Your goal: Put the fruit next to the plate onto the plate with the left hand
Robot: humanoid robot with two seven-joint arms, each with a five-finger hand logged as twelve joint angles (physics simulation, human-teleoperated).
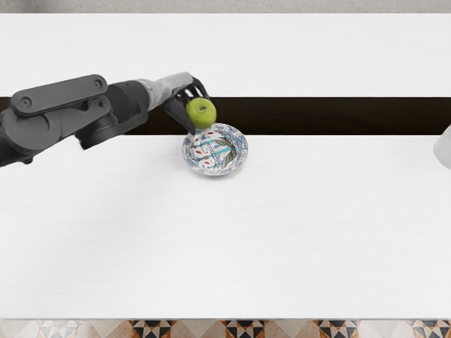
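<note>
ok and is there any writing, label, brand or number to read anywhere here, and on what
None: no readable text anywhere.
Round ceramic plate with red, teal and blue painting: flowers and leaves, no letters.
Green apple in the left hand: no sticker showing.
Dark grey arm, white table: unmarked.
Pale shape cut off at the right edge: nothing legible.

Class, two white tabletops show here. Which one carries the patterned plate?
The nearer tabletop, this side of the dark gap; the plate sits at its far edge. The farther tabletop lies beyond the gap.
</note>
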